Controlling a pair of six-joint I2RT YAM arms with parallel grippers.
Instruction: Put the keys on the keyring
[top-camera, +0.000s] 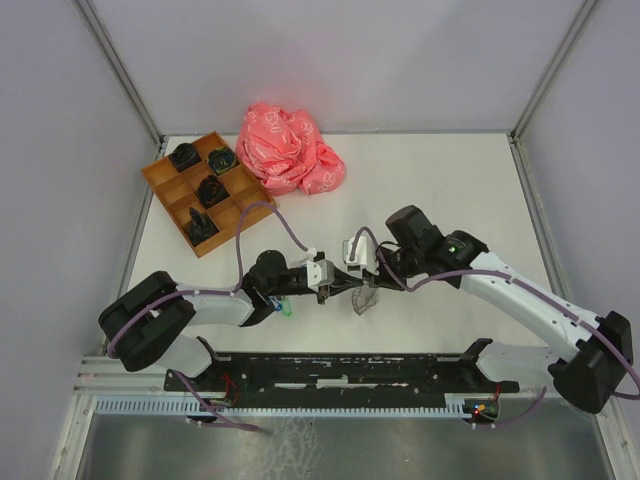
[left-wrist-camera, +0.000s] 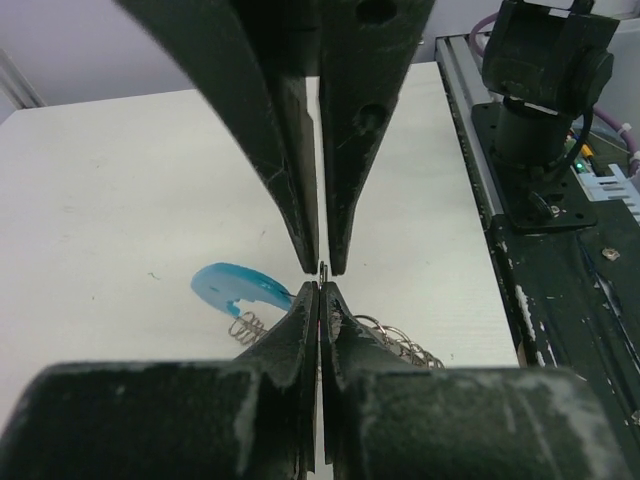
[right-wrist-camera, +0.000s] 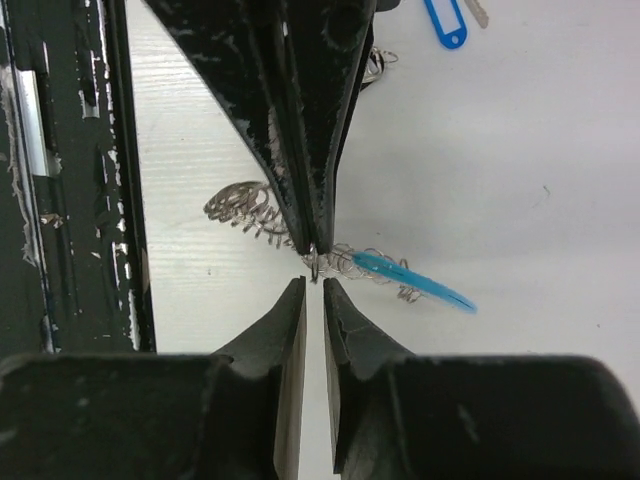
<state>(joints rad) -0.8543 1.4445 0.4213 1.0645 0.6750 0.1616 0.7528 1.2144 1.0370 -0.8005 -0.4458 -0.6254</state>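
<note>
The keyring is hanging in the air where both grippers' tips are meeting, with their fingers hiding part of its loop. The left gripper is pressing fully closed at the chain, pinching it. The right gripper is standing slightly parted, gripping nothing. Only the right wrist view is showing a blue key tag, which is sitting at the top edge.

I count one left gripper and one right gripper, one keyring of silvery coiled wire with one light blue segment, one blue key tag, one wooden tray holding four black objects in separate compartments, and one crumpled pink bag.
</note>
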